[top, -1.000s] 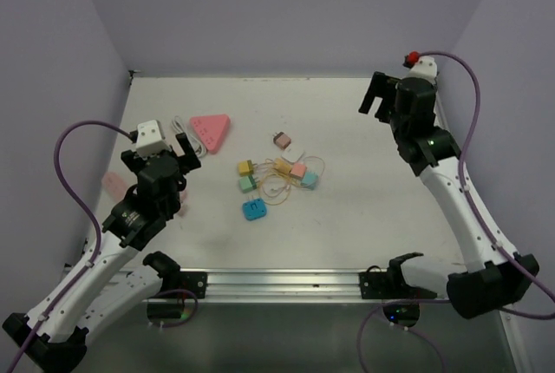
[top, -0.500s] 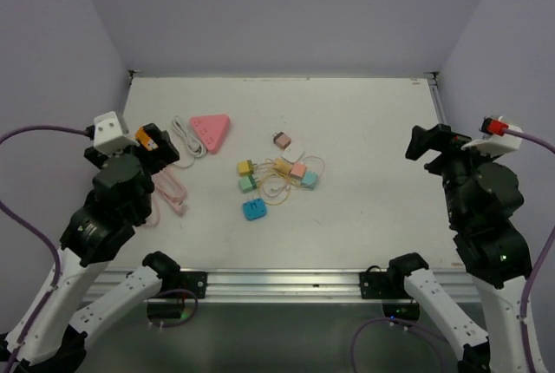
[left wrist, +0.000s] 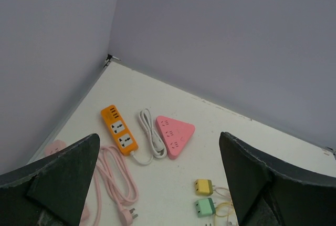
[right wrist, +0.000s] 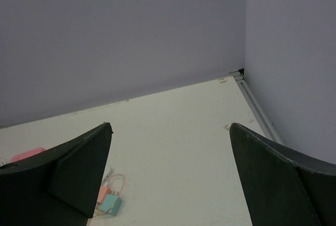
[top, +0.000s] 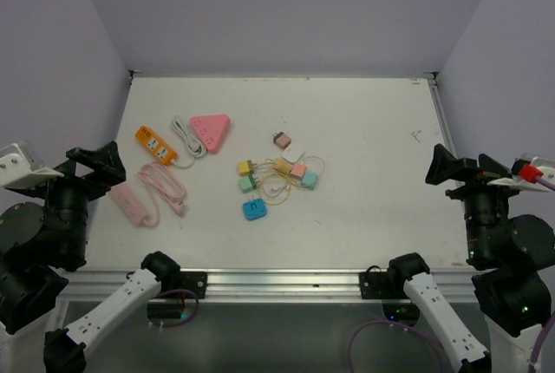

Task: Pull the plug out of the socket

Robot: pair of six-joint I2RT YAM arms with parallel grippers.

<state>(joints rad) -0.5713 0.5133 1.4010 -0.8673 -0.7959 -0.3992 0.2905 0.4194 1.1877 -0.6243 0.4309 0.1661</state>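
A pink triangular socket block [top: 211, 130] [left wrist: 176, 135] lies at the back left, its top holes empty. Beside it lies an orange power strip [top: 155, 145] [left wrist: 119, 132] with a coiled white cable [left wrist: 148, 139]; its sockets show empty too. The pink cable's plug [left wrist: 129, 215] lies loose on the table. Small coloured plugs, such as a yellow one [top: 246, 167] and a green one [top: 247, 184], lie clustered mid-table. I cannot tell which plug sits in a socket. My left gripper [top: 94, 158] [left wrist: 160, 136] is open, high at the near left. My right gripper [top: 460, 166] [right wrist: 170, 125] is open at the near right.
A pink power strip [top: 130, 202] with its looped pink cable [top: 165, 186] lies near the left edge. A blue adapter [top: 254, 209] and teal and pink plugs [right wrist: 107, 202] with thin looped cords sit mid-table. Purple walls enclose three sides.
Both arms have drawn back to the near corners and risen. The left arm's retreat uncovered the orange strip and the pink strip. Both grippers stayed open.
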